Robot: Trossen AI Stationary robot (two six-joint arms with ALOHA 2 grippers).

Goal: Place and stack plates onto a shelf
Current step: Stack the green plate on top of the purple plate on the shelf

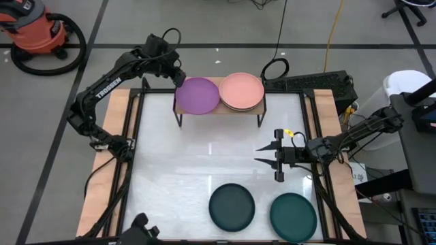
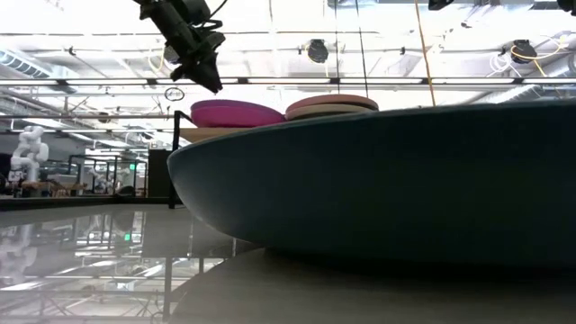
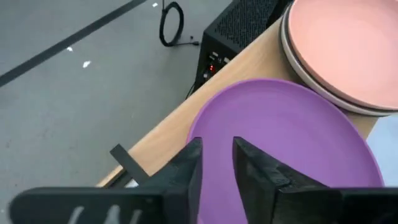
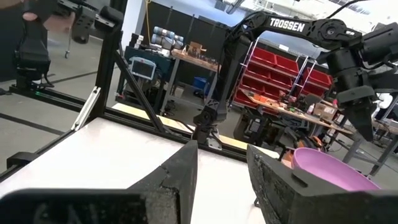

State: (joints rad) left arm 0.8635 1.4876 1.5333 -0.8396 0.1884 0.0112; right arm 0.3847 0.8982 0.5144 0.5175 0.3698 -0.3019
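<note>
A purple plate (image 1: 198, 95) lies flat on the left half of the wooden shelf (image 1: 219, 109). Beside it, a salmon pink plate (image 1: 242, 90) sits on a beige one (image 3: 323, 93). My left gripper (image 1: 179, 80) hovers just above the purple plate's (image 3: 280, 137) left rim, narrowly open and apart from it in the low view (image 2: 211, 83). My right gripper (image 1: 261, 154) is open above the bare table, right of centre, pointing left. Two dark plates rest on the table's near part: a darker one (image 1: 231, 207) and a teal-green one (image 1: 293, 216). One of them fills the low view (image 2: 387, 180).
A black box (image 1: 313, 83) stands right behind the shelf, and a cable loop (image 1: 274, 68) lies on the floor. A red vacuum (image 1: 37, 30) is far left, off the table. White tabletop (image 1: 204, 156) lies open between the shelf and the dark plates.
</note>
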